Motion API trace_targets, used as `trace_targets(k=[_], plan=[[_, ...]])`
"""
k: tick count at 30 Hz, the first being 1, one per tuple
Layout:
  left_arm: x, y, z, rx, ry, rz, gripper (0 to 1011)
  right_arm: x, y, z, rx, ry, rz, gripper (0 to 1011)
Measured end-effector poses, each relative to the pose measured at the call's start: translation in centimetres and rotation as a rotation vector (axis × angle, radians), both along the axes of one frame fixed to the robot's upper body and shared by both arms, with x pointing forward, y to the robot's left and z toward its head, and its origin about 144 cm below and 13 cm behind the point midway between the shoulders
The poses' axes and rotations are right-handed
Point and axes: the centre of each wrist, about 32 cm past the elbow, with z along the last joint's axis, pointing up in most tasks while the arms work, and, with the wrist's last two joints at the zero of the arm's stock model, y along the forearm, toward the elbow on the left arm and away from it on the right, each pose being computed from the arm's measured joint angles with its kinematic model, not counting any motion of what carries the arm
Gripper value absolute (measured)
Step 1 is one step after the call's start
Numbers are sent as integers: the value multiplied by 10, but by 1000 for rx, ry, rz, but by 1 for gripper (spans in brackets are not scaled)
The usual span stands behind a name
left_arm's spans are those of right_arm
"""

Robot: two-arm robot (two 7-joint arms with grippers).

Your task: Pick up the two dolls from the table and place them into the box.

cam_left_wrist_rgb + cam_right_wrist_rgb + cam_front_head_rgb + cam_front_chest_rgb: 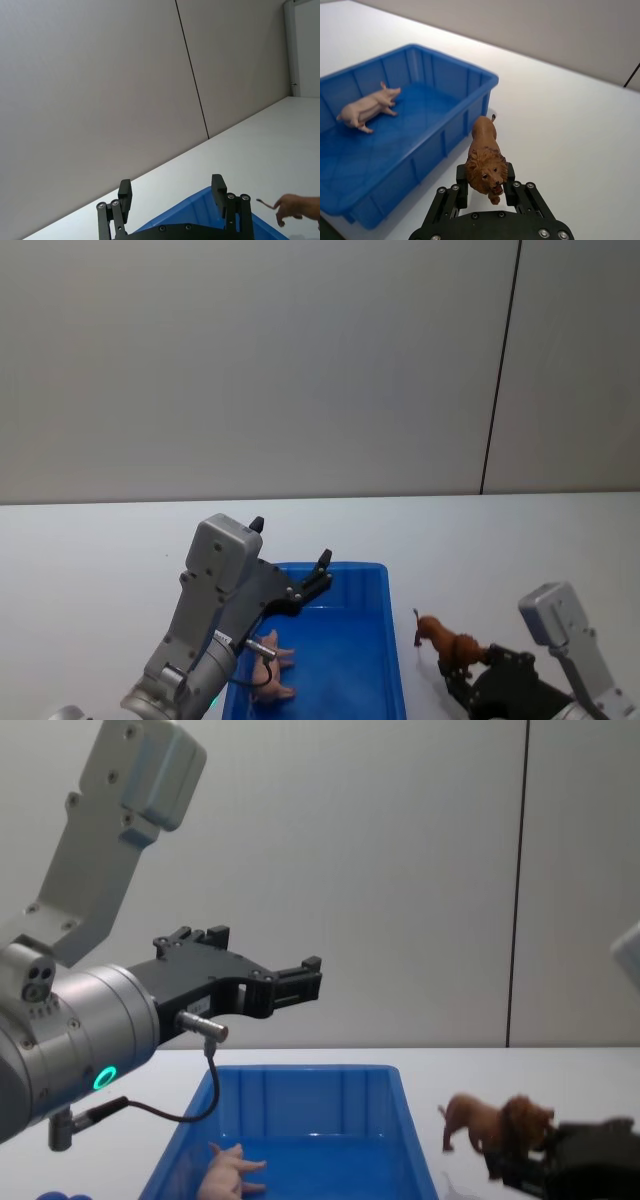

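The pale pink pig doll [272,677] [367,107] [226,1175] lies inside the blue box [396,660] [487,78] [300,1072]. My left gripper [290,542] [171,192] [266,948] hangs open and empty above the box. The reddish-brown lion doll [447,638] [485,157] [497,1119] [295,206] is just right of the box, low over the white table [100,540]. My right gripper [462,668] [486,186] [530,1162] is shut on the doll's head end. I cannot tell whether its feet touch the table.
Bare white tabletop stretches to the right of the box [580,115] and behind it. A grey wall with a dark vertical seam [500,370] stands at the back. My left arm's grey body [70,1020] rises over the box's left side.
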Motion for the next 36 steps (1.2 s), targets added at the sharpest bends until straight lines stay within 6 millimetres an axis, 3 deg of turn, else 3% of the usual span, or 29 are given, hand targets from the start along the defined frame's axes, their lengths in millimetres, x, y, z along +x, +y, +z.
trace_targets(k=[20,32,36], plan=[[0,0,0,0,0,0,1003,19,16,54,13,-189,69,387],[0,0,0,0,0,0,1003,39,32,54,30,-100,132,389],[0,0,0,0,0,0,1003,46,39,48,32,-64,154,477]])
